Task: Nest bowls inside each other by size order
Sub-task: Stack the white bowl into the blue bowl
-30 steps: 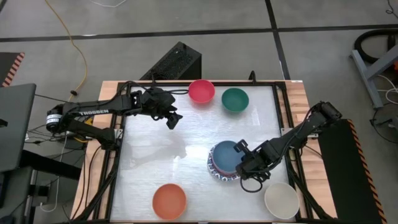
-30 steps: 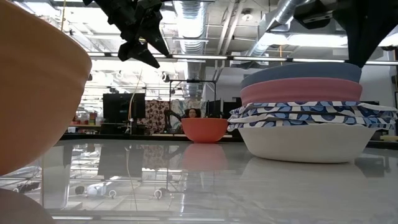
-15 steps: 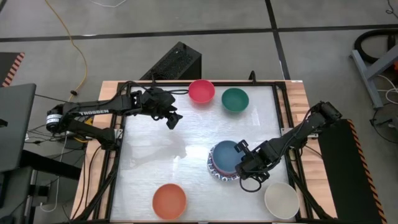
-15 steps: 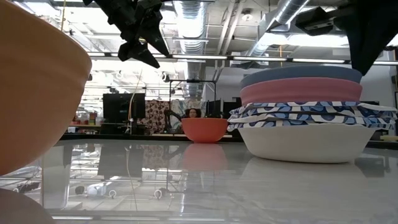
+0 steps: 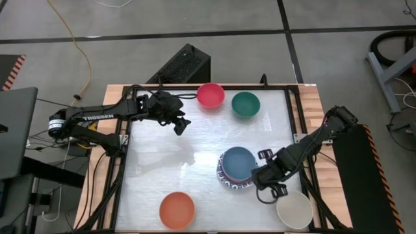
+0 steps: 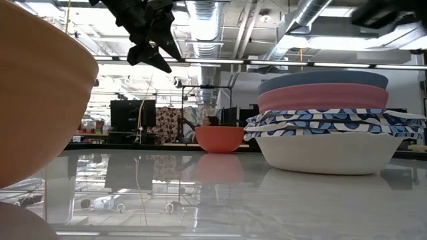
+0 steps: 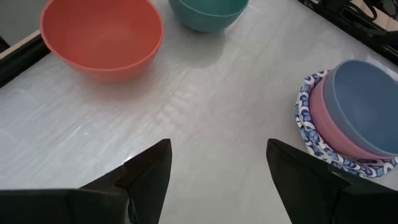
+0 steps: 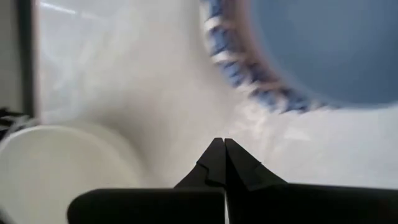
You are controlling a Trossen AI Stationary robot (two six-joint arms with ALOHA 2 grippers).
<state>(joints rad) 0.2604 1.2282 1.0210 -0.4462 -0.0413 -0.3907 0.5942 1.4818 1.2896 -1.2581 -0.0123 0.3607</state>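
A blue bowl (image 5: 238, 162) sits nested in a pink bowl (image 6: 323, 97), which sits on blue-and-white patterned bowls (image 6: 333, 123) stacked right of the table's middle. A red bowl (image 5: 210, 95) and a teal bowl (image 5: 246, 104) stand at the far edge. An orange bowl (image 5: 177, 210) and a cream bowl (image 5: 294, 209) stand at the near edge. My right gripper (image 8: 219, 144) is shut, holds nothing and points down over the bare table between the stack and the cream bowl. My left gripper (image 7: 217, 149) hangs open above the far left of the table.
A raised dark frame (image 5: 296, 130) runs round the white tabletop. A black box (image 5: 185, 65) stands behind the far edge. The table's left half between the left gripper (image 5: 179, 123) and the orange bowl is bare.
My right gripper has left the stack's right rim and moved toward the near right, toward the cream bowl. It has risen a little and rolled about its own axis, and stays shut. The bowls have not moved.
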